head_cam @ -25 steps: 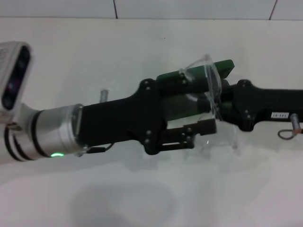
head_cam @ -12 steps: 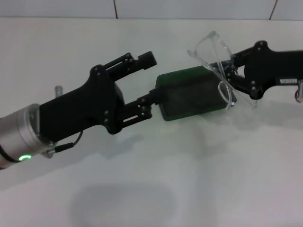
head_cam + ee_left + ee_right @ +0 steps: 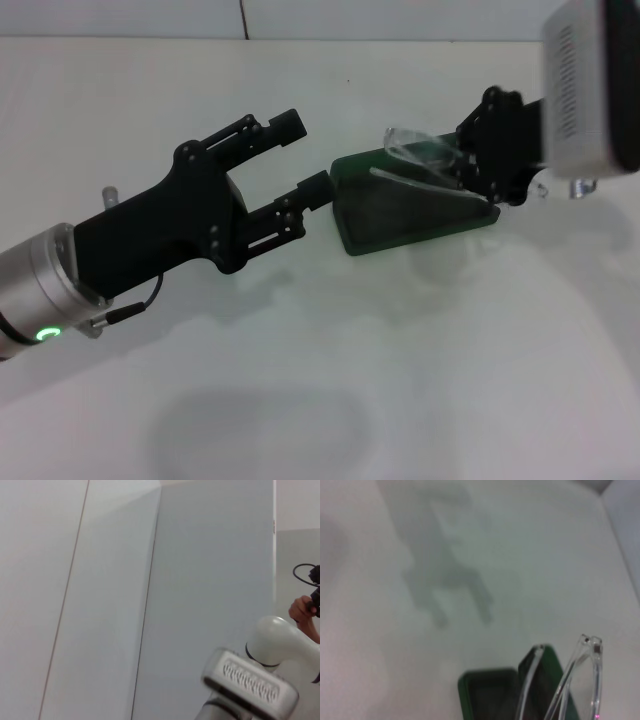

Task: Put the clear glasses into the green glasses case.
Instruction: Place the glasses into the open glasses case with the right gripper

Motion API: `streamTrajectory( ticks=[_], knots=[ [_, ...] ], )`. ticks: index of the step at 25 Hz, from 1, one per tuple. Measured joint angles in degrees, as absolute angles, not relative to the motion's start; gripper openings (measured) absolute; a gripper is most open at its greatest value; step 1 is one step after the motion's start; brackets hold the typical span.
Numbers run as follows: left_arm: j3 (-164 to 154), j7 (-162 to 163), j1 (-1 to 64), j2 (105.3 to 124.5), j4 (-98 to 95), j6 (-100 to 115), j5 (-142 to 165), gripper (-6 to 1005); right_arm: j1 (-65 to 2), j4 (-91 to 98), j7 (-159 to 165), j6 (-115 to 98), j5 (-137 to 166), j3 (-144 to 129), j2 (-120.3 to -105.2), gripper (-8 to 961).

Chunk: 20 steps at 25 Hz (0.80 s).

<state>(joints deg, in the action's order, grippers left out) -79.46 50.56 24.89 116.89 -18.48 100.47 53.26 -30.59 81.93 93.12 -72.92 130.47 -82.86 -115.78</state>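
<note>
Head view: white table (image 3: 420, 400), wide bare surface in front and left. Left gripper (image 3: 305, 155) comes in from the left, jaws spread and empty, lower finger tip just beside the left edge of the green glasses case (image 3: 400, 215). Case lies open mid-table. Right gripper (image 3: 470, 165) clenches the clear glasses (image 3: 425, 152) over the case's right end, one temple across the lining.

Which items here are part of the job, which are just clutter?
Job:
- clear glasses, held over the case by the right claw
- green glasses case, open on the white table
- left claw, open beside the case, apart from it

Lying about:
- nothing else
</note>
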Motion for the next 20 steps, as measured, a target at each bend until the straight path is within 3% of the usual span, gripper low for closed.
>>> streamTrajectory(
  ticks=[20],
  knots=[
    [-79.4,50.5,25.3,116.81,-18.5,98.9,53.4,711,-29.2,77.4,95.9,-51.3,145.7,-104.2,-116.17,119]
  ],
)
